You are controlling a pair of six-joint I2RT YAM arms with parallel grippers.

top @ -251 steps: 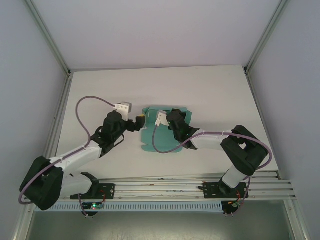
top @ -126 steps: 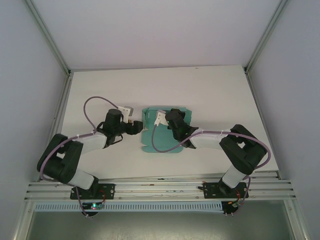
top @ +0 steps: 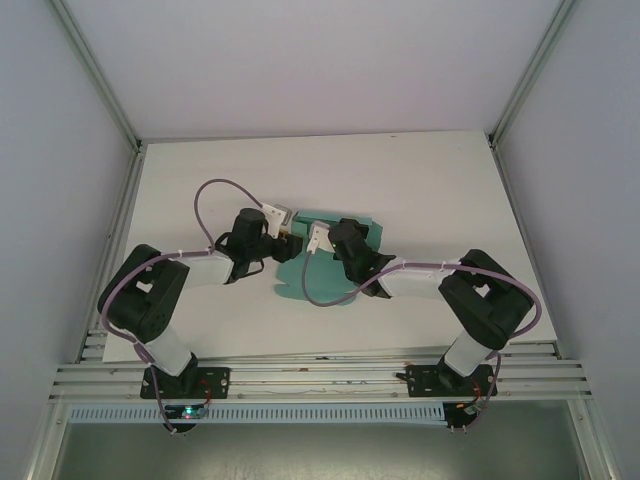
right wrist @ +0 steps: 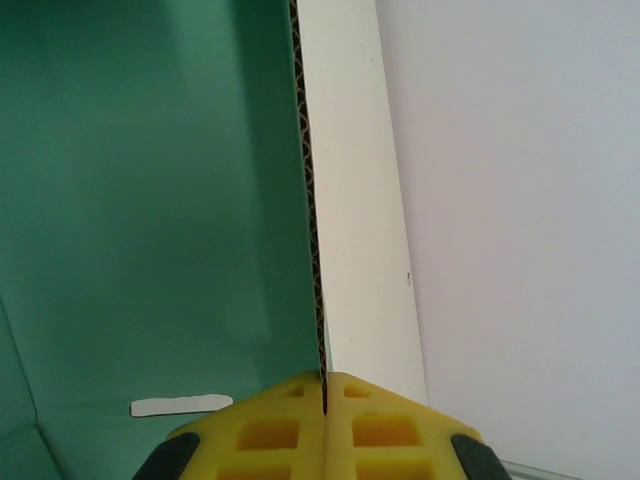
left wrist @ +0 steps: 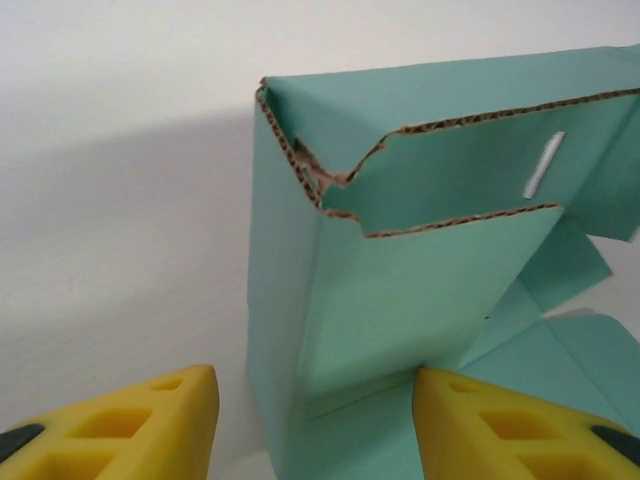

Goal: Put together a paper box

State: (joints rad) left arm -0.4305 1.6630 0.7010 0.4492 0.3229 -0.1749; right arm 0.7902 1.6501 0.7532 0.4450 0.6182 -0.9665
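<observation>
My right gripper (right wrist: 325, 385) pinches one wall edge of the paper box (left wrist: 400, 290); my left gripper (left wrist: 310, 390) straddles a corner, fingers parted. Light card, I think; it creases easily, so hold near folds.

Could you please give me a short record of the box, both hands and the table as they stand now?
box: teal card, partly folded, one wall raised, flaps loose
left hand: open, fingers on either side of a raised box corner
right hand: shut on the edge of a box wall
slit: narrow, cut in a folded flap
table: white, box near its middle
</observation>
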